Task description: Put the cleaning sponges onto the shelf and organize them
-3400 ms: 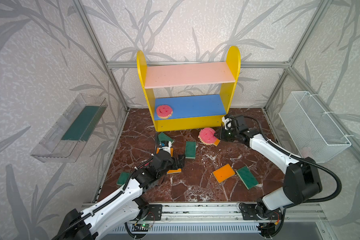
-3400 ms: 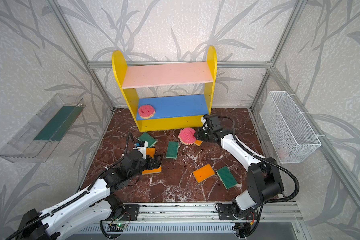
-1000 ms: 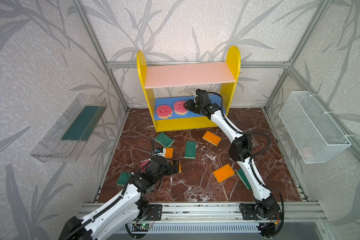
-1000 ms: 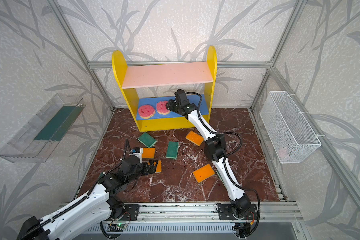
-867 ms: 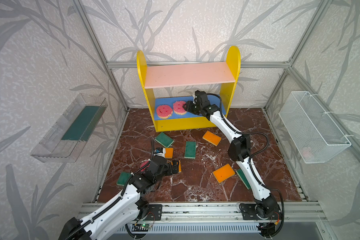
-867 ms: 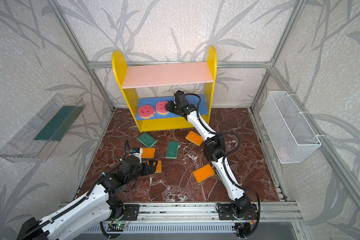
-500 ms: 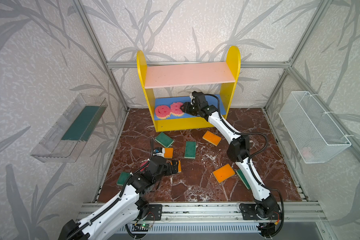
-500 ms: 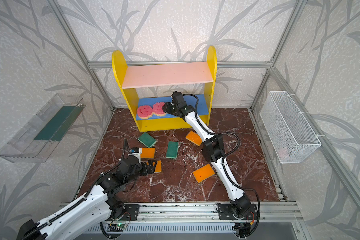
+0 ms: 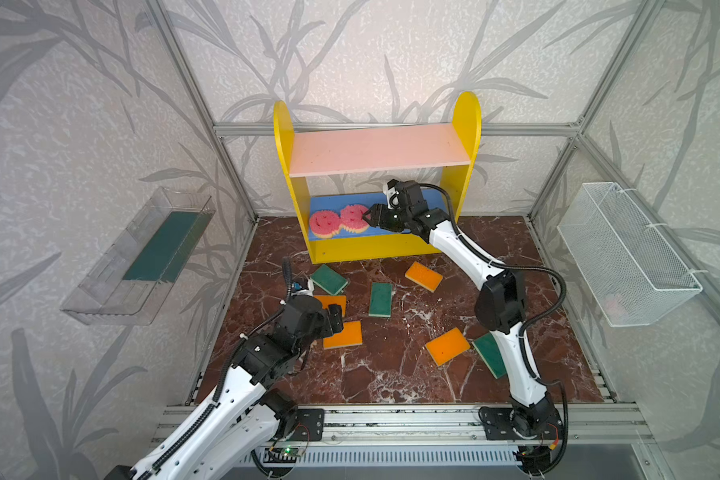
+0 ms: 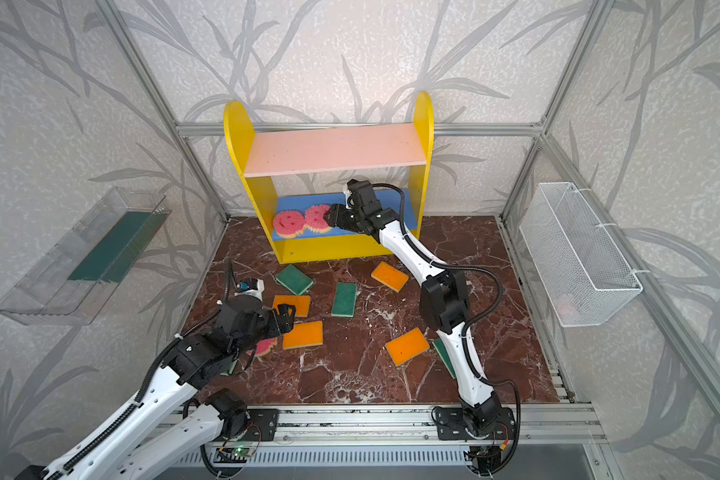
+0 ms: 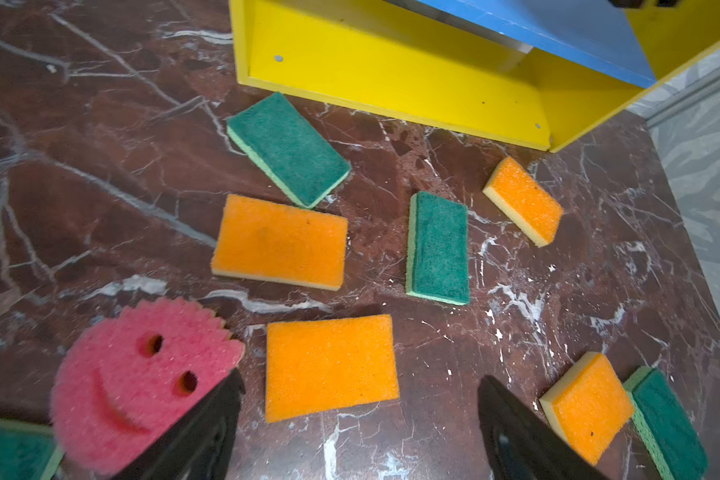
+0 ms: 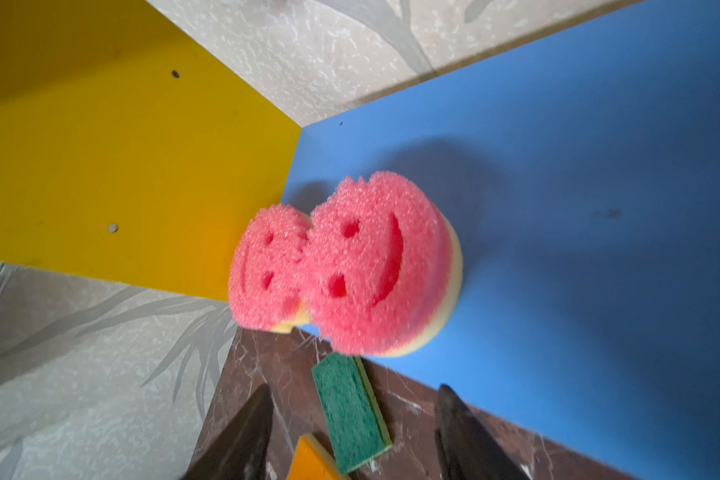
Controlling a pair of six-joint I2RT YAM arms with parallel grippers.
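We find two pink sponges lying on the blue board.
Both our grippers stand with jaws apart: the right gripper just beside them, the left gripper above an orange sponge.

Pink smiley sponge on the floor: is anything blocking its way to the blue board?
Yes. The right arm's fingers reach in over the blue board, open, beside two smileys lying there. Otherwise nothing visible.

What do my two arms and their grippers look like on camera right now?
The left arm and right arm have white links, black joints and black corrugated cables alongside. The left gripper and right gripper are black, with two tapered fingers each.
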